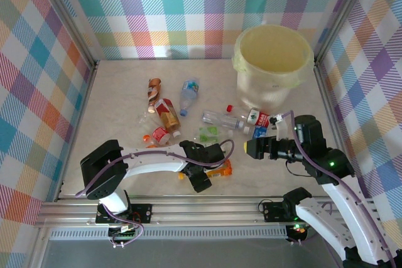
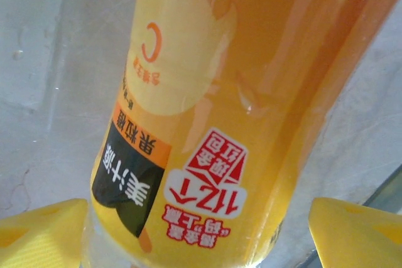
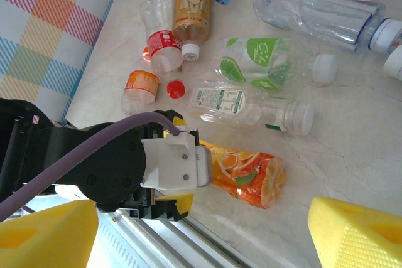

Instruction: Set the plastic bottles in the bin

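While the left gripper (image 2: 195,233) straddles the orange-labelled bottle (image 3: 245,177) lying at the near table (image 1: 125,92) edge, jaws apart with a gap on one side, the grasp looks not yet made. Next, I judge: close, lift, carry to the bin (image 1: 270,89) at far right. The right gripper (image 1: 250,148) hangs open, empty

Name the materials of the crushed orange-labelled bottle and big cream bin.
Crushed orange-labelled bottle: thin clear plastic, glossy printed film sleeve, judging by glare and creases. Big cream bin: likely matte rigid plastic; translucent yellowish film liner folded over its rim.
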Robot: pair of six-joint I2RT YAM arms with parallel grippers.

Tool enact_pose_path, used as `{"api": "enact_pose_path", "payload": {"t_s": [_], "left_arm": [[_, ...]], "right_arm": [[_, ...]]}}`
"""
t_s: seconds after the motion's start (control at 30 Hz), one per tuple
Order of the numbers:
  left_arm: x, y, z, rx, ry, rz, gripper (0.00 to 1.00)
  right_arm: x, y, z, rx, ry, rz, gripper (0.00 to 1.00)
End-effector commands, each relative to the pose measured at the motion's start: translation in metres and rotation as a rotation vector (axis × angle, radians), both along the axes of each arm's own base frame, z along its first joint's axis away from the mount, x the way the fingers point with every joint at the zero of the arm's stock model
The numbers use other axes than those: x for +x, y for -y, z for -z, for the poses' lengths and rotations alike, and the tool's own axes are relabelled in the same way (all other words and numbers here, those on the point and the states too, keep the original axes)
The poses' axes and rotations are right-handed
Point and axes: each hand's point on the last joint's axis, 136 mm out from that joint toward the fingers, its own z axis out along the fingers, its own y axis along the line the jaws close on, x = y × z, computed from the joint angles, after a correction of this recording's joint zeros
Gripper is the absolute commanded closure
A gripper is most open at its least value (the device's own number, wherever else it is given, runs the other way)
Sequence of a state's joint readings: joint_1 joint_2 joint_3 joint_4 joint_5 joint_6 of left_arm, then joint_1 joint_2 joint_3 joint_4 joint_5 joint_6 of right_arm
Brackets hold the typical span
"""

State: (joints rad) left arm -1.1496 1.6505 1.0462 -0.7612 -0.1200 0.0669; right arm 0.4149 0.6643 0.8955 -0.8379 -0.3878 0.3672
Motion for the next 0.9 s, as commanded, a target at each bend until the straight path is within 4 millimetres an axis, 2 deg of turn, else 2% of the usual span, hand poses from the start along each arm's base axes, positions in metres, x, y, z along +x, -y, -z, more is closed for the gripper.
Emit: {"api": "enact_pose_path", "payload": {"t_s": [0.0,0.3,0.73,0.87], "left_arm": [[-0.012,-0.004,0.003,0.01,-0.059,-0.026,0.09],[-0.012,-0.001,0.011,-0.004,-0.058,-0.054,0.07],[-0.016,0.008,0.015,-0.045,-0.09,-0.077,0.15],[-0.019,0.008,0.016,-0.055,-0.101,-0.089,0.11]], "right_arm": [[-0.002,-0.004,0.003,0.02,-0.015,-0.01,0.13],[-0.002,-0.004,0.005,0.025,-0.025,-0.006,0.12],[-0.002,-0.003,0.011,0.023,-0.04,0.002,0.09],[-0.001,-0.003,0.013,0.024,-0.046,0.012,0.05]]}}
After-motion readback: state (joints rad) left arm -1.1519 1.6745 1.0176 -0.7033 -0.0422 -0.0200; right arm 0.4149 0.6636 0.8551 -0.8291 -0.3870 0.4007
